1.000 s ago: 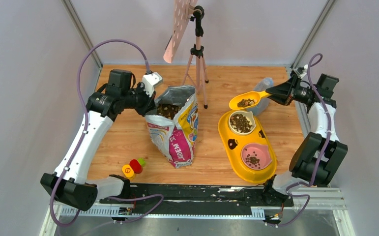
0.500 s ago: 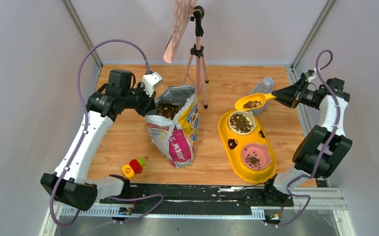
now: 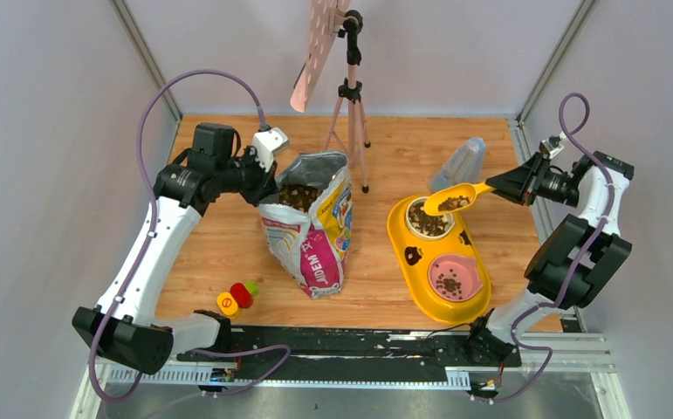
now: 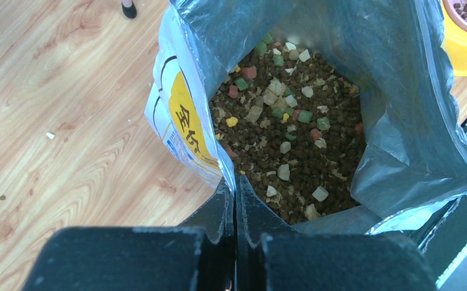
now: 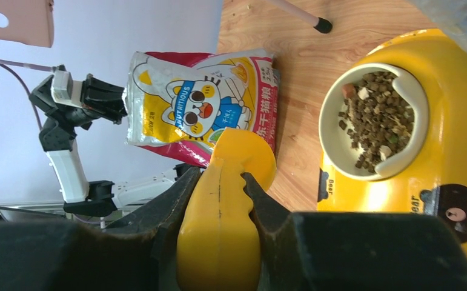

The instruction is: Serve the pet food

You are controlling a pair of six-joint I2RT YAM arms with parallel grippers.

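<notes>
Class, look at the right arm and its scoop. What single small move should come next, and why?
Probably roll the right end effector to tip the yellow scoop. It is loaded with kibble and hangs over the white bowl of the yellow feeder, so the pellets should drop in.

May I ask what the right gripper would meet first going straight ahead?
Probably the printed bag: the right gripper, shut on the yellow scoop, points at it, though depth is unclear.

bare tabletop [image 3: 369,262] lay open between the bag [image 3: 311,244] and the yellow feeder [image 3: 395,236]. a tripod [image 3: 350,92] stood just behind that gap.
</notes>
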